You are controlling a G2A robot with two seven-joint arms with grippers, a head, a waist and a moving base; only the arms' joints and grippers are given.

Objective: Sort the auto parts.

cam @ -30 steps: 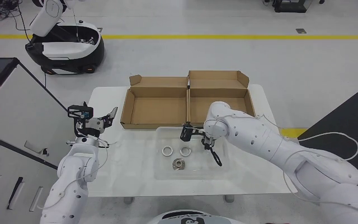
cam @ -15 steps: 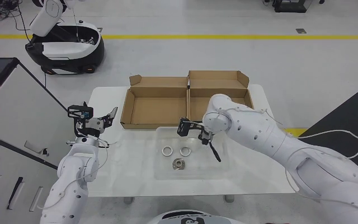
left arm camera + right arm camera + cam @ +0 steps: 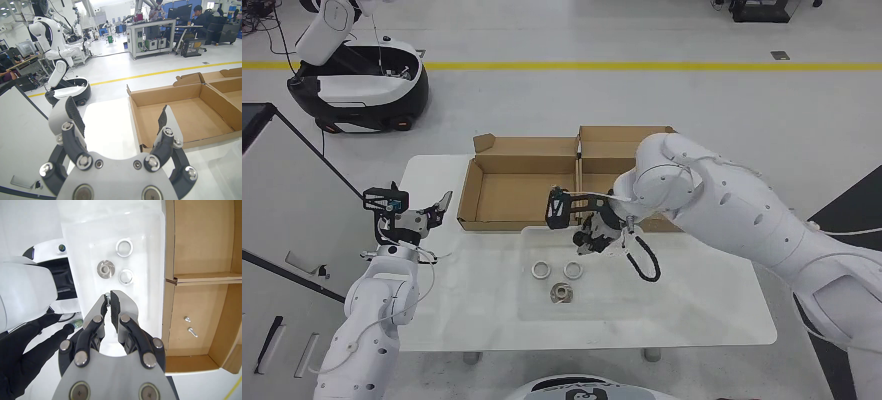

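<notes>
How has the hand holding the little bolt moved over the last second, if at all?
Yes. The right hand, shut on a bolt, has shifted from over the tray toward the tray's far edge, nearer the boxes.

Tray [image 3: 612, 300] before side-by-side boxes [image 3: 517, 195]; rings [image 3: 540, 268], flange [image 3: 561, 292] in tray; bolts [image 3: 192, 332] in right box [image 3: 189, 306].

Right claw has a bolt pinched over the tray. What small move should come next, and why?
Probably carry the bolt in the right claw over the box compartment where two bolts already lie; it hangs above the tray now.
</notes>
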